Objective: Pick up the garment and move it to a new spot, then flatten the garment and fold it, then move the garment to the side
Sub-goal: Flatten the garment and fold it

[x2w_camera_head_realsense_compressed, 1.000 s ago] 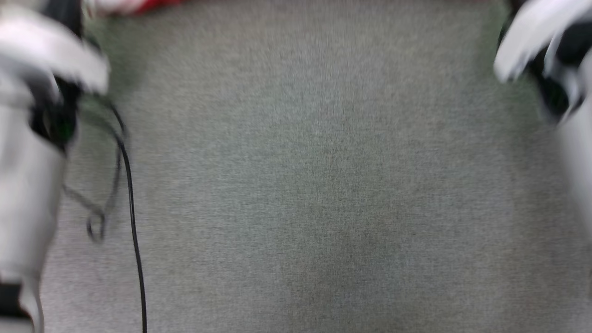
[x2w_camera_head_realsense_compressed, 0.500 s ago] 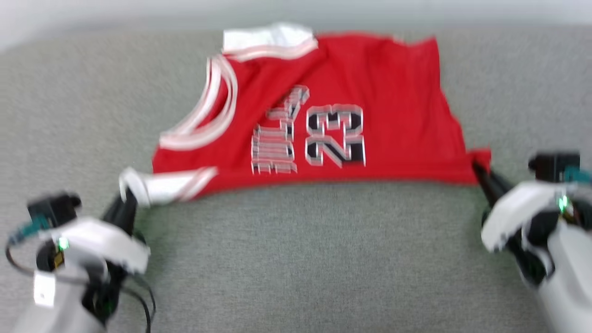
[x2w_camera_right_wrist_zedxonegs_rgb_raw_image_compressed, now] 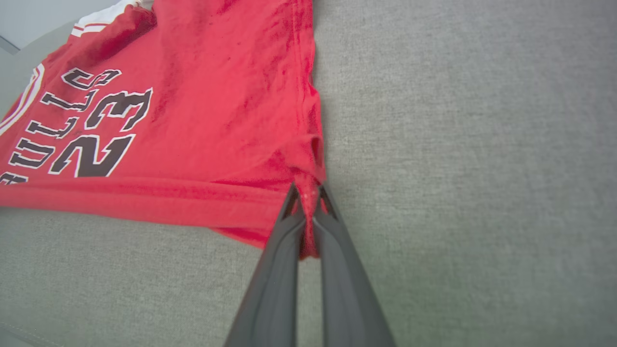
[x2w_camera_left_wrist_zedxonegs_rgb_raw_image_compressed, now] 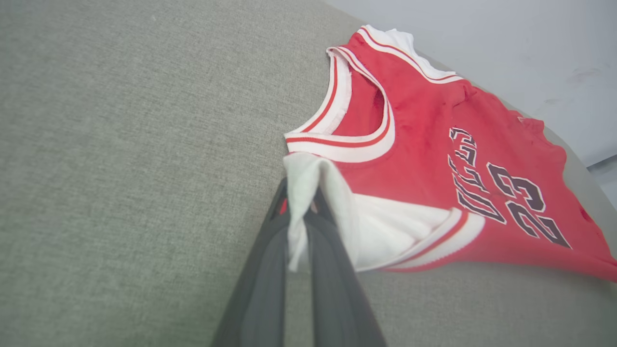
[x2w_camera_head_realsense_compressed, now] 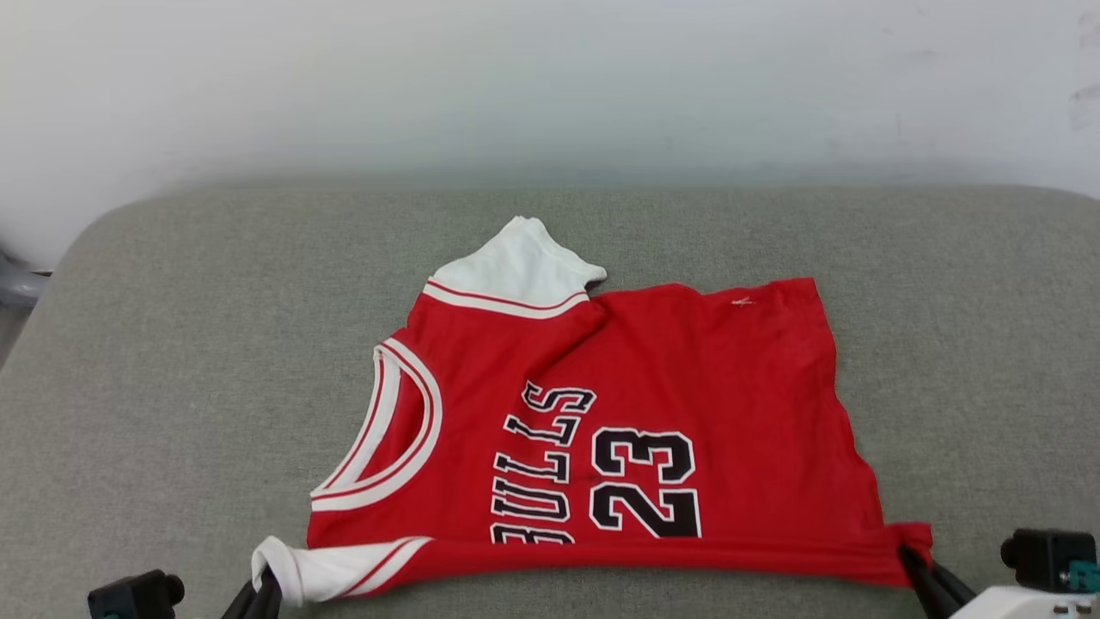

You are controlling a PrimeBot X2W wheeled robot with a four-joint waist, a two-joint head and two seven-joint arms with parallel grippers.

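The garment [x2w_camera_head_realsense_compressed: 619,404], a red jersey with white sleeves and a black "23", lies front up on the grey cushion, collar to the left. My left gripper [x2w_camera_head_realsense_compressed: 265,586] is shut on the near white sleeve [x2w_camera_left_wrist_zedxonegs_rgb_raw_image_compressed: 308,183] at the bottom left. At the bottom right, my right gripper [x2w_camera_head_realsense_compressed: 915,559] is shut on the red hem corner [x2w_camera_right_wrist_zedxonegs_rgb_raw_image_compressed: 308,190]. The near edge of the garment [x2w_camera_right_wrist_zedxonegs_rgb_raw_image_compressed: 144,197] is pulled taut between the two grips. The far white sleeve [x2w_camera_head_realsense_compressed: 516,271] lies flat at the back.
The grey cushioned surface [x2w_camera_head_realsense_compressed: 172,344] stretches wide on both sides of the garment and ends at a white wall [x2w_camera_head_realsense_compressed: 550,86] behind. Its left corner is rounded, with a grey object [x2w_camera_head_realsense_compressed: 13,288] beyond it.
The head camera has swung upward, so the garment came into sight and now sits lower in the picture. Both grippers hold the same sleeve and hem corner as half a second ago.
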